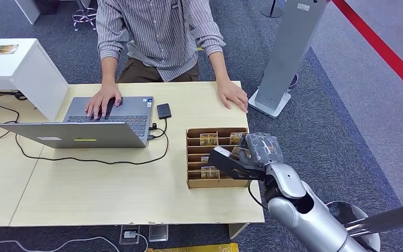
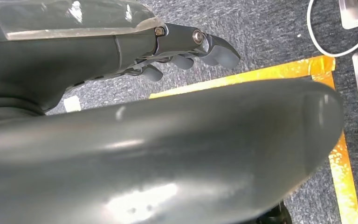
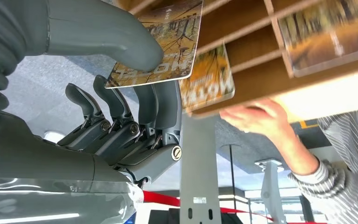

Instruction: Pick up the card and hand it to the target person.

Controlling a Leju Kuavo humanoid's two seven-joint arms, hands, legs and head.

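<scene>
card point(image 3: 161, 44) — pinched in right robot hand point(image 3: 121, 93)

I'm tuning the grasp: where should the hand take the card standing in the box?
By its free upper edge, from the side: the card stands in a slot of the cardboard box, so only that edge is exposed. The right hand pinches it there, thumb against fingers.

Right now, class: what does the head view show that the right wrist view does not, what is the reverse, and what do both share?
Head view alone: the laptop and the whole card rack.
Right wrist view alone: the thumb pressing a card against the fingers.
Both: the right hand, the rack with its cards, and the person's hand.
</scene>
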